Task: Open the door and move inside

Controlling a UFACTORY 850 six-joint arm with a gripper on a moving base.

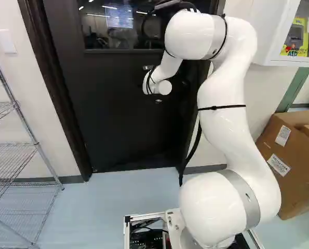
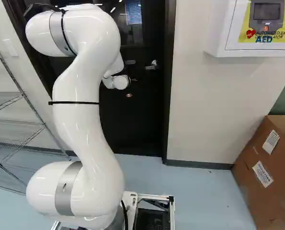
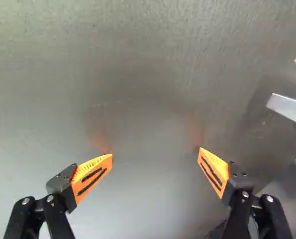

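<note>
Two fingers spread wide, the gripper (image 3: 155,153) faces a shut door (image 1: 120,114); right of it, two printed labels (image 2: 262,174) mark a carton (image 2: 276,203).

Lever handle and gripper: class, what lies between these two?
Only the door surface: in the wrist view, it shows bare between the gripper and the lever handle, apart from shading and small faint marks.

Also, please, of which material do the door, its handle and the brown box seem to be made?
The door seems painted metal: dark, with fine rough texture and soft shine; coated wood is possible. Its handle looks like bare metal, silvery with bright reflections, perhaps plated. The box looks like cardboard, brown and dull.
</note>
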